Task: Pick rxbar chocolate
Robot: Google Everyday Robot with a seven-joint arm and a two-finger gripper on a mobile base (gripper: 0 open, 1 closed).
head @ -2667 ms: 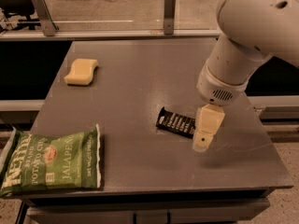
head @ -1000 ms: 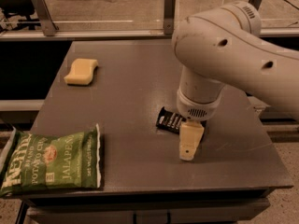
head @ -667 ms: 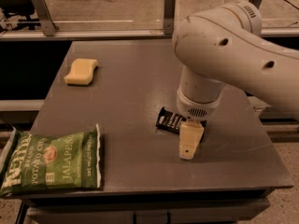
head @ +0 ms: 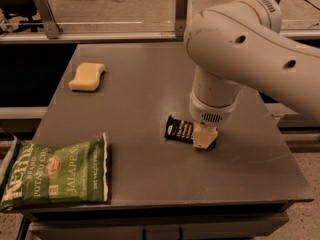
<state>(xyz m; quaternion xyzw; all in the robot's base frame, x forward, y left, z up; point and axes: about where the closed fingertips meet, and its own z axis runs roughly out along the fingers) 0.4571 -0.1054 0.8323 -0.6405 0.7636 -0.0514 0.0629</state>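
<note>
Your end effector [head: 204, 137] sits on the right end of the rxbar chocolate [head: 179, 129] on the counter [head: 145, 89]; it is closing; grasp step, I judge; next needs a firm close, then lift.

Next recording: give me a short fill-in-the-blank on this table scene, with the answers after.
1. The gripper is down at one end of the snack bar, whose wrapper is ____.
2. The sponge is pale ____.
3. The chip bag near the table's front edge is ____.
Missing words: black; yellow; green.
</note>
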